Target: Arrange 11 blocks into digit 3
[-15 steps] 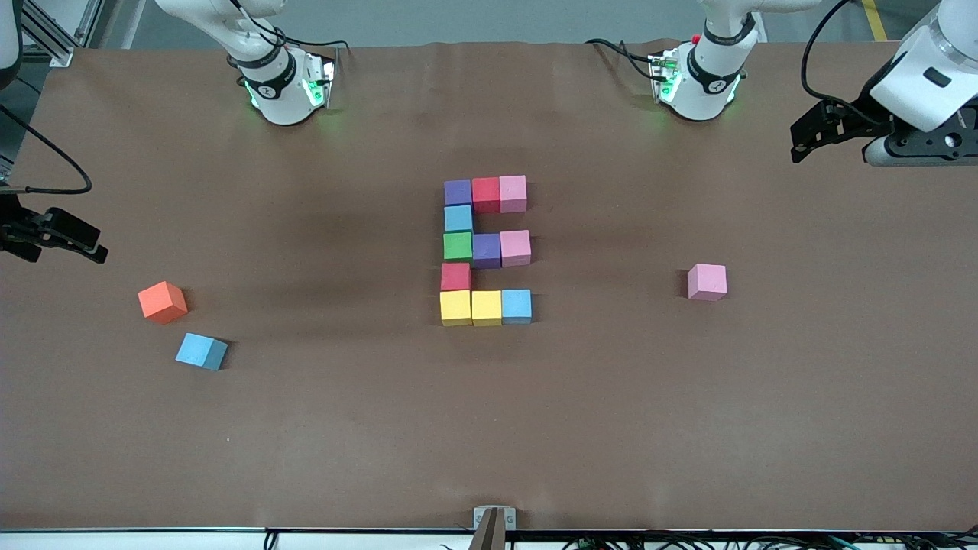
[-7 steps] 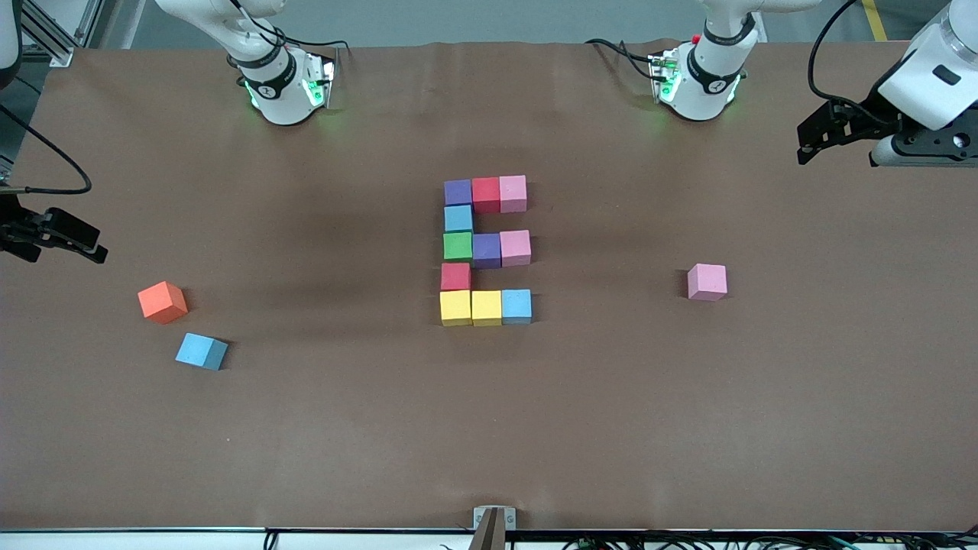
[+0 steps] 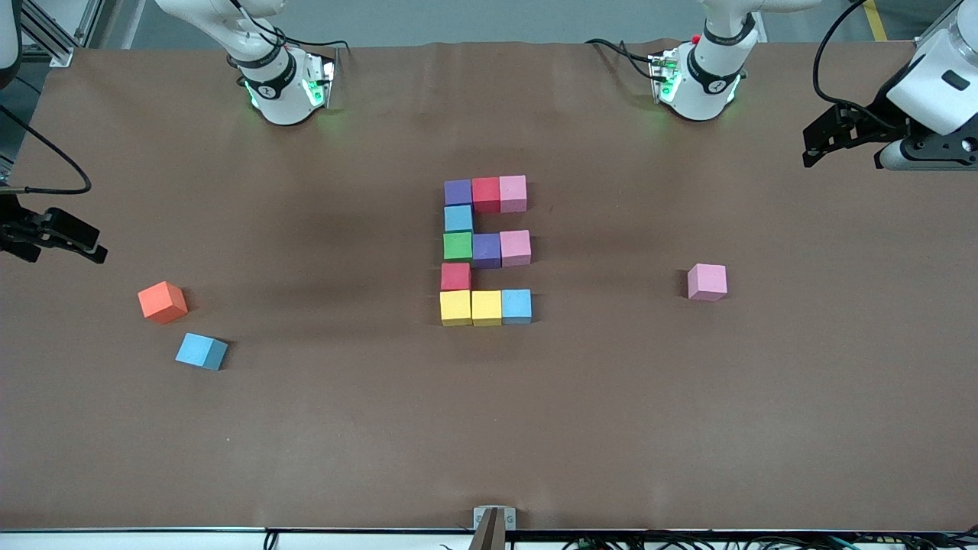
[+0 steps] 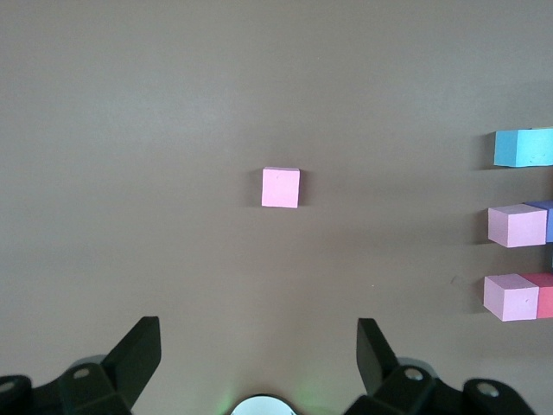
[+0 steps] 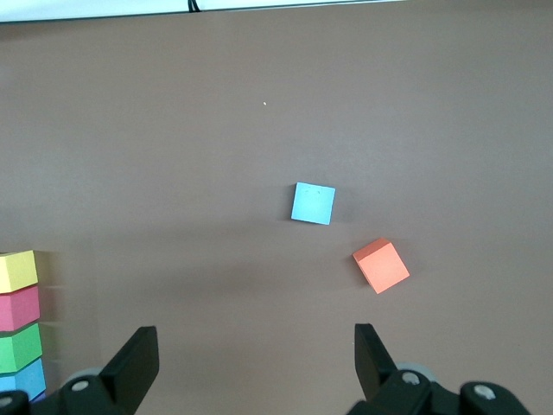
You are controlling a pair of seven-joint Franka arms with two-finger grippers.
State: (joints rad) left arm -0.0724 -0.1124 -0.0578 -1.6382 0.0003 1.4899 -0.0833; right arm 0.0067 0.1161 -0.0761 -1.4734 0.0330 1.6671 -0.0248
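Several touching blocks form the digit 3 (image 3: 486, 250) at the table's middle, mirrored like an E: purple (image 3: 457, 192), red and pink (image 3: 513, 193) on the row nearest the bases, two yellow (image 3: 471, 307) and a light blue on the row nearest the front camera. A loose pink cube (image 3: 707, 281) (image 4: 281, 188) lies toward the left arm's end. A loose light blue cube (image 3: 201, 351) (image 5: 313, 203) lies toward the right arm's end. My left gripper (image 3: 811, 149) (image 4: 257, 354) hangs open and empty over its table end. My right gripper (image 3: 92, 248) (image 5: 257, 359) waits open over its own end.
An orange cube (image 3: 162, 302) (image 5: 381, 266) sits beside the loose light blue one, slightly farther from the front camera. The two arm bases (image 3: 283, 84) (image 3: 699, 80) stand along the table's back edge. A small metal bracket (image 3: 493, 519) sits at the front edge.
My left gripper has drawn very slightly away from the table's middle, toward its own end. The right arm and every block have stayed put.
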